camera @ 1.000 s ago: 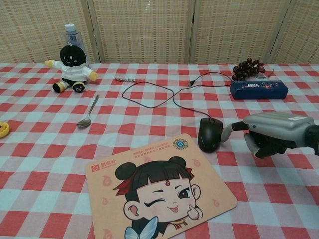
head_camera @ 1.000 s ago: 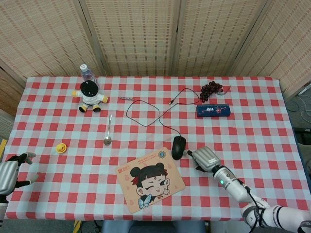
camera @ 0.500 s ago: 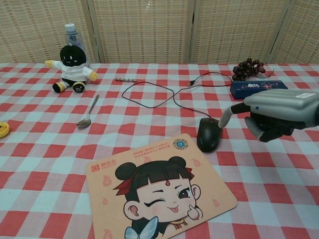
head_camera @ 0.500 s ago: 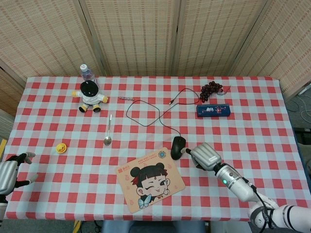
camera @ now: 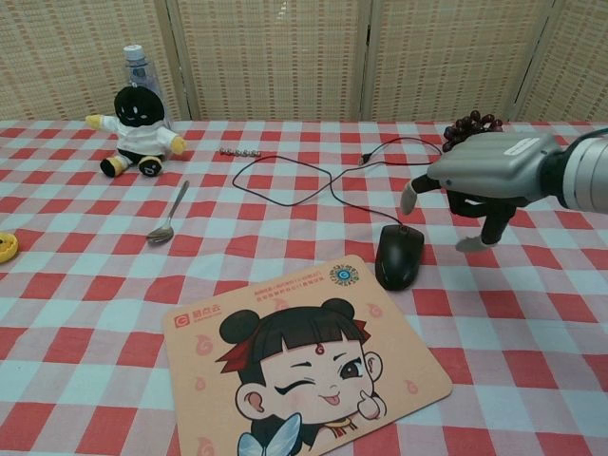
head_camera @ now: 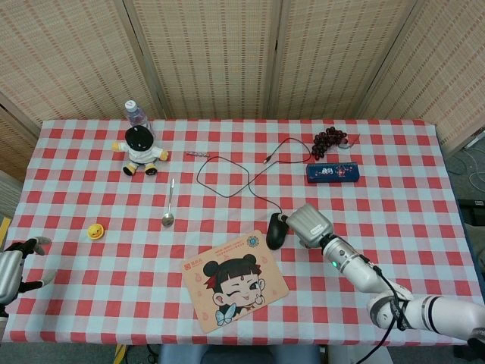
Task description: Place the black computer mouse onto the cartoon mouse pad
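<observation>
The black computer mouse [head_camera: 276, 233] [camera: 399, 256] lies on the checked cloth just off the upper right corner of the cartoon mouse pad [head_camera: 236, 278] [camera: 304, 359]. Its black cable loops away toward the table's back. My right hand [head_camera: 307, 223] [camera: 480, 176] hovers above and slightly right of the mouse, fingers spread, palm down, holding nothing. It does not touch the mouse in the chest view. My left hand [head_camera: 15, 267] sits at the table's near left edge, fingers apart, with nothing in it.
A plush doll [head_camera: 139, 151] and a bottle [head_camera: 135, 112] stand at the back left. A spoon [head_camera: 168, 205] and a small yellow toy [head_camera: 95, 230] lie left of the pad. Dark grapes [head_camera: 330, 141] and a blue case [head_camera: 332, 173] lie at the back right.
My right hand has risen off the cloth and moved left and back, from beside the mouse to above it. The mouse shifted slightly left. My left hand barely moved.
</observation>
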`<state>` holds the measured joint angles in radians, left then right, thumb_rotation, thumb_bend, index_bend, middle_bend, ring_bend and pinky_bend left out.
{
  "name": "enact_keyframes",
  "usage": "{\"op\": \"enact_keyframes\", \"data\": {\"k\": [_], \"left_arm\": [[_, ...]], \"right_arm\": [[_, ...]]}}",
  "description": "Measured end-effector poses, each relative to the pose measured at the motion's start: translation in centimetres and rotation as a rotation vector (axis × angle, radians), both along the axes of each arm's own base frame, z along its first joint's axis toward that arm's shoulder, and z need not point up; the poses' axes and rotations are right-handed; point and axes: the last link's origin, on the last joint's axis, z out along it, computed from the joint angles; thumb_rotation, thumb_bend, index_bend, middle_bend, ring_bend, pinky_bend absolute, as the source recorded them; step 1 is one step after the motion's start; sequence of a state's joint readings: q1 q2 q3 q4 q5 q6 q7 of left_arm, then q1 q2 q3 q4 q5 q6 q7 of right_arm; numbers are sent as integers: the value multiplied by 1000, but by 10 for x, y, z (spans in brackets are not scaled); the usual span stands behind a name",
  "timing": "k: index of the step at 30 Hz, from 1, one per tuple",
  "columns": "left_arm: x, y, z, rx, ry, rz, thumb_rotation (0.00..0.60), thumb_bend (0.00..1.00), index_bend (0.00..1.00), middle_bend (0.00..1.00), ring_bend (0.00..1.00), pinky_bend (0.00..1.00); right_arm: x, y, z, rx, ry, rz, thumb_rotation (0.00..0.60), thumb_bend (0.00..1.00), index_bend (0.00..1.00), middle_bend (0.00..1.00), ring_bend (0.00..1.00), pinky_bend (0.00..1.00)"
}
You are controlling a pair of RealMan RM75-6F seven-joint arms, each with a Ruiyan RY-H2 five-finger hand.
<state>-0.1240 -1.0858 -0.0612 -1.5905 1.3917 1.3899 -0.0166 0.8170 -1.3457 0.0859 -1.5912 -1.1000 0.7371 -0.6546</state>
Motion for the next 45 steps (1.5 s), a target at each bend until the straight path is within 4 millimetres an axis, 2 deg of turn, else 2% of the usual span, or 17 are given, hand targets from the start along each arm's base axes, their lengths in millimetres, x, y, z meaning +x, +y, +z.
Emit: {"op": "enact_keyframes", "data": {"k": [4,16,27,45], "left_arm": [[-1,0,3,9,-5,1,600,90,418,472,406,640],[-2,0,5,16,-10,7,600,90,418,472,407,640],[-3,0,6,21,-12,12,600,90,418,472,406,640],[-4,0,9,27,-18,16,600,90,418,472,406,640]], "right_arm": [[9,-6,-7,-3,49,31,600,0,136,884,845,1000],[20,-18,-31,14,89,72,600,0,137,930,871,1000],[24,-22,-49,45,142,119,600,0,172,930,871,1000],[25,-27,-62,43,154,137,600,0,285,953,898,1000]]}}
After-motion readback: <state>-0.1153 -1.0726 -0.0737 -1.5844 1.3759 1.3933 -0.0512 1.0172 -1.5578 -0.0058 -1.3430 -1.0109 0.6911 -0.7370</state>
